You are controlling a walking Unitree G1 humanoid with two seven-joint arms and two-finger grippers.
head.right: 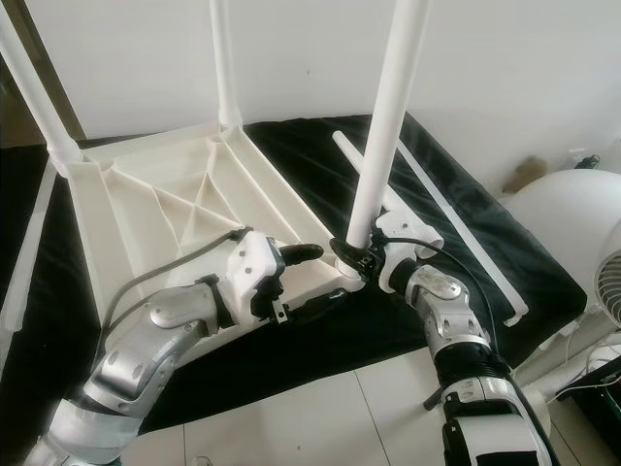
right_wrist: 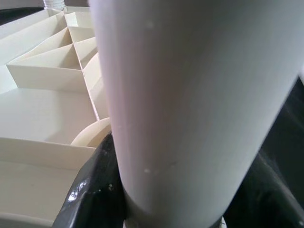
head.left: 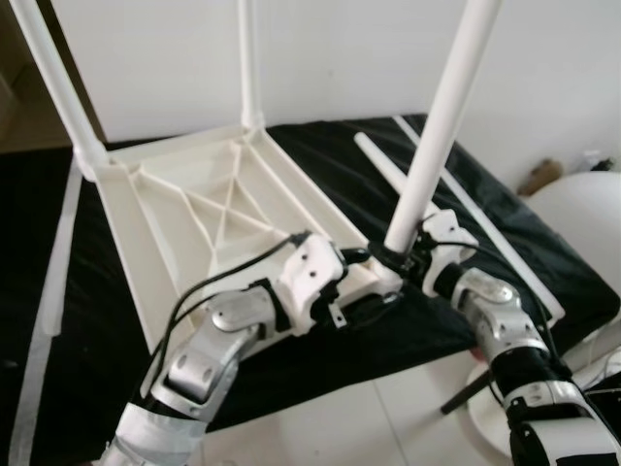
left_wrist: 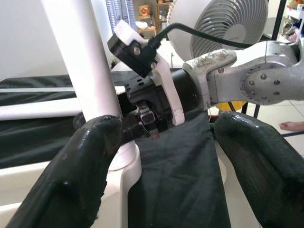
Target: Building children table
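Note:
The white children's table top [head.left: 194, 194] lies upside down on a black cloth. White legs stand in its two far corners. A third white leg [head.right: 388, 107] rises from the near right corner socket, and my right gripper [head.right: 351, 254] is shut on its base; the right wrist view shows that leg [right_wrist: 190, 95] between the black fingers. My left gripper [head.left: 364, 283] is open at the same corner, one finger above the table's edge and one out in front of it. In the left wrist view, one of its fingers [left_wrist: 80, 161] is in front of the leg [left_wrist: 80, 57].
A loose white leg [head.left: 383, 170] and a long white strip [head.right: 456, 214] lie on the cloth to the right. Another white bar [head.left: 53, 272] leans at the left. A fan [left_wrist: 223, 28] and a round white object [head.left: 582, 223] stand right of the bench.

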